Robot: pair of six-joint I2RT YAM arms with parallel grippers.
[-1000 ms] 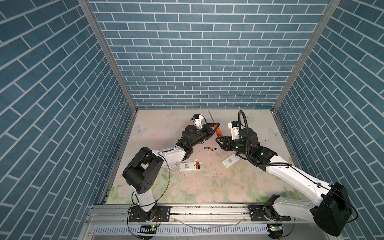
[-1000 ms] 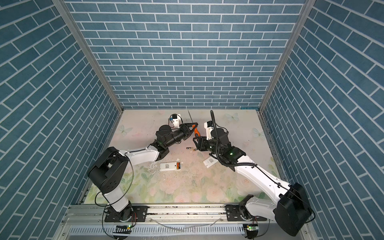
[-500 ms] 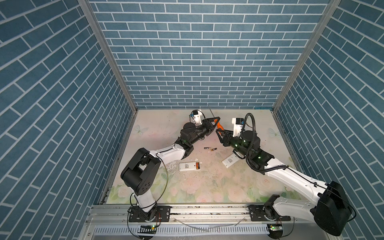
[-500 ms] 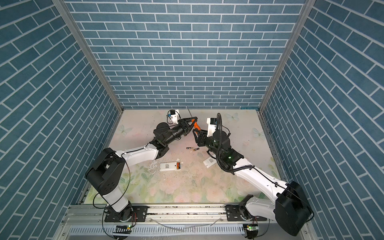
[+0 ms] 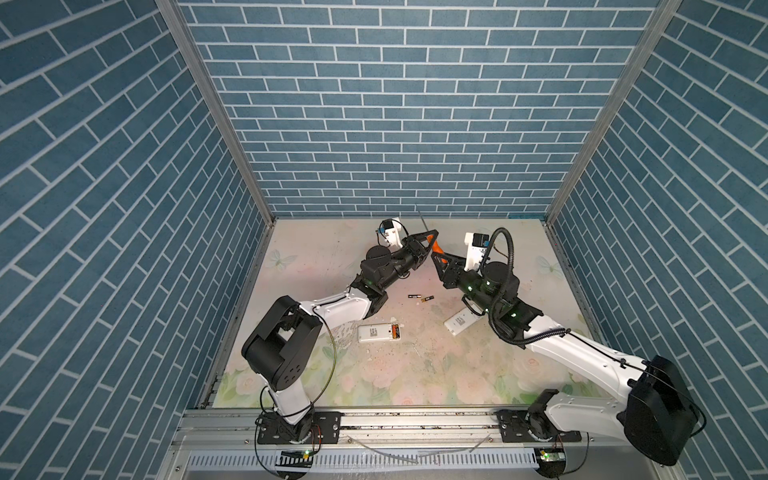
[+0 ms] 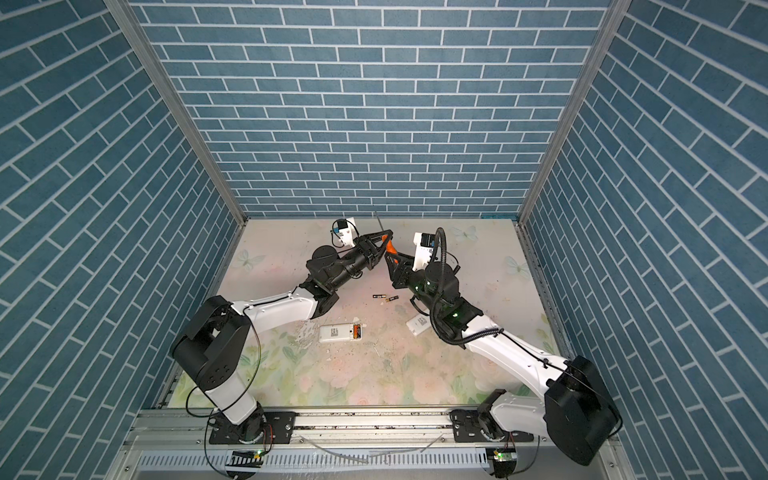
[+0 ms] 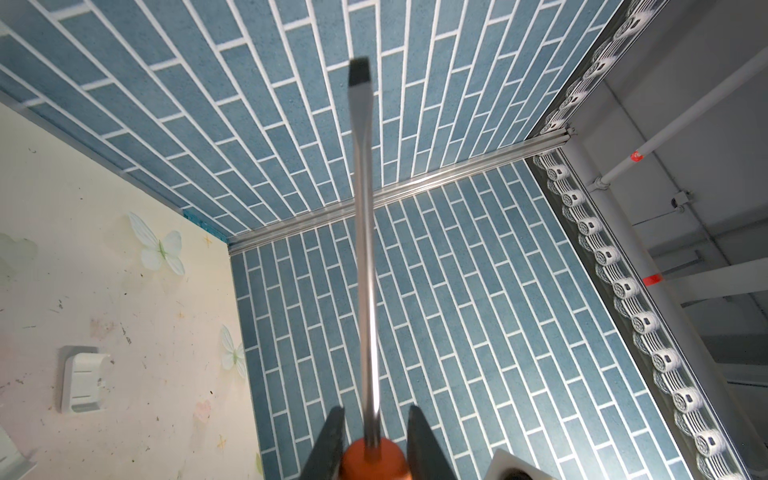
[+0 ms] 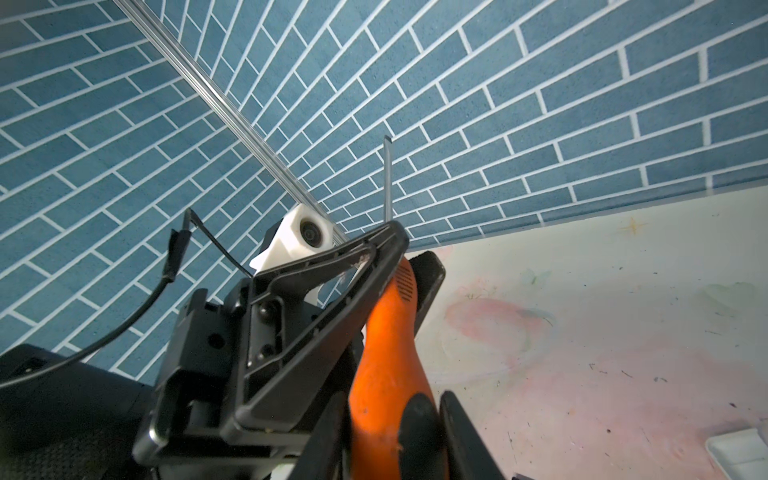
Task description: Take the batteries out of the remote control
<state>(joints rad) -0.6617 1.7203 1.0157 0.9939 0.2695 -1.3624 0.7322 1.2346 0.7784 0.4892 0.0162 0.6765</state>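
**Both jaws at the screwdriver; batteries down on the worktop**

Top views: your left gripper [image 5: 431,240] has its jaws closed on the orange-handled screwdriver [image 5: 436,248]. The shaft points up and away toward the back wall. Your right gripper [image 5: 437,259] meets it from below, with its jaws around the lower end of the handle. Both arms reach from the near rail to the far middle of the worktop [image 5: 478,374], wrists lifted off it and tips together.

Beneath them a battery [image 5: 413,296] and a second battery [image 5: 428,298] lie loose, just beside each other and almost in line. An orange battery [image 5: 395,331] sits in the open compartment of the white remote [image 5: 376,333], near your left forearm. A second remote [image 5: 459,322] lies partly under your right arm. Both top views agree on this layout.

Left wrist view: the fingers [image 7: 330,440] press on either side of the handle's orange collar. The bare shaft runs straight out between them to its flat tip.

Right wrist view: your right jaws stand on either side of the handle's orange-and-black butt. A thin light strip shows between the handle and one finger [image 8: 461,436], but they are closed on it, gripping it. Further up the handle you can see the left gripper's hold.
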